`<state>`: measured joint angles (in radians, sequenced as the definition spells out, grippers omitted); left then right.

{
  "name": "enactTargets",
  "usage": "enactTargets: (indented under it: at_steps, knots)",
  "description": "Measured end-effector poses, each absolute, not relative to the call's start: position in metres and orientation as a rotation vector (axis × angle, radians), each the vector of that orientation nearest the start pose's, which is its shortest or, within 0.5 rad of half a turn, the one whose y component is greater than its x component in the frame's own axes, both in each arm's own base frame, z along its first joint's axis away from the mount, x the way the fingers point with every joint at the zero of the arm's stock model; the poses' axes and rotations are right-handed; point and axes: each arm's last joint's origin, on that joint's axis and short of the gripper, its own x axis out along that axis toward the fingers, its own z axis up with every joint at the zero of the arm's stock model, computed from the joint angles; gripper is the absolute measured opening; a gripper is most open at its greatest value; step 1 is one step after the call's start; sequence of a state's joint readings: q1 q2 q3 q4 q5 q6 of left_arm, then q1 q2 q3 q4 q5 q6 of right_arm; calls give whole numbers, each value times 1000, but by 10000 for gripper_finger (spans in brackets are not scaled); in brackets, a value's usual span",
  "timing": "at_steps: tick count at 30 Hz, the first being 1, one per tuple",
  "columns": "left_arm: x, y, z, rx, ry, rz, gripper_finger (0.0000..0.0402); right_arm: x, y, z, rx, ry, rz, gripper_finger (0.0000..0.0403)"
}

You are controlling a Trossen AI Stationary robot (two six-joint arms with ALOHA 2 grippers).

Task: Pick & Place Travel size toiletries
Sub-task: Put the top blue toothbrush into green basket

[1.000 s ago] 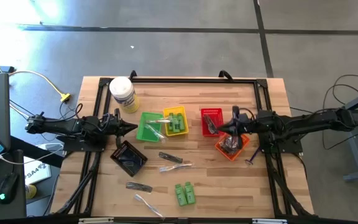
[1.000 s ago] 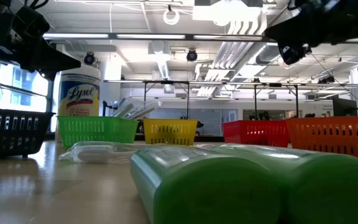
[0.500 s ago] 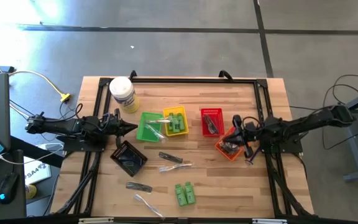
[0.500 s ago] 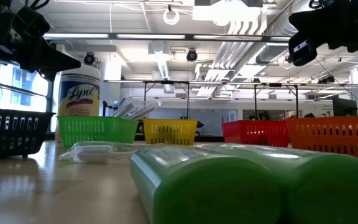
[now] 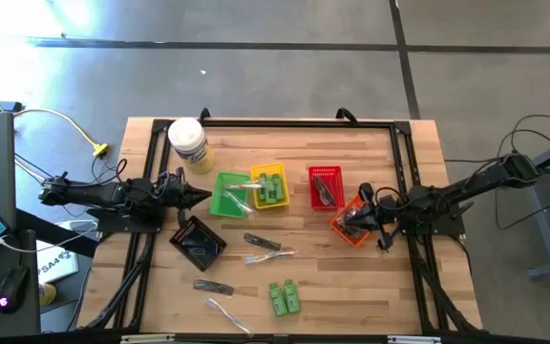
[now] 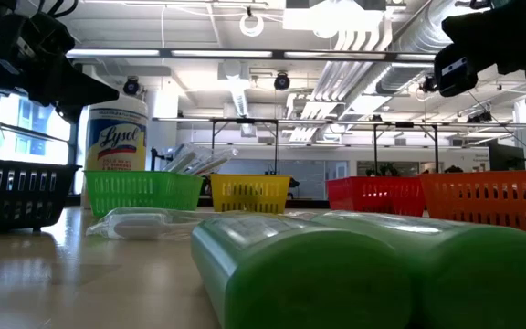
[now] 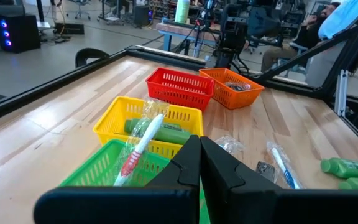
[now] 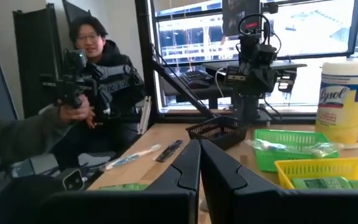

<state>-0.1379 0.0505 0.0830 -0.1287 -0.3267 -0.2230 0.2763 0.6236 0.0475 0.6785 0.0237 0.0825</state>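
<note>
The travel size toiletries lie scattered. Two green bottles (image 5: 285,297) rest on their sides near the front edge and fill the low view (image 6: 354,265). Black sticks (image 5: 262,243) and clear-wrapped sticks (image 5: 270,256) lie mid-table. More green bottles lie in the yellow basket (image 5: 269,186), and a wrapped stick lies in the green basket (image 5: 229,194). My left gripper (image 5: 203,198) (image 7: 199,155) is shut, level, just left of the green basket. My right gripper (image 5: 349,223) (image 8: 199,158) is shut and hovers over the orange basket (image 5: 356,222), which holds dark pieces.
A red basket (image 5: 325,185) stands beside the orange one and a black basket (image 5: 197,243) at the near left. A large white jar (image 5: 188,143) stands at the far left corner. A black frame rail (image 5: 294,122) edges the table. A person (image 8: 98,74) sits beyond the left side.
My right gripper has drawn back from beside the red basket toward the table's right and near edges. It has sunk a little and now hovers over the orange basket, shut all the while. Nothing on the table has moved.
</note>
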Motion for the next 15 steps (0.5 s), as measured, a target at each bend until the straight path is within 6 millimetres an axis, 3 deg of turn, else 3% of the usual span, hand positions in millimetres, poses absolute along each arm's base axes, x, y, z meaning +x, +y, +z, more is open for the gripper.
enactTargets:
  at_steps: [15]
  knots:
    - [94,-4,175,-195,73,202,0,135,36,185,95,-100,246,4]
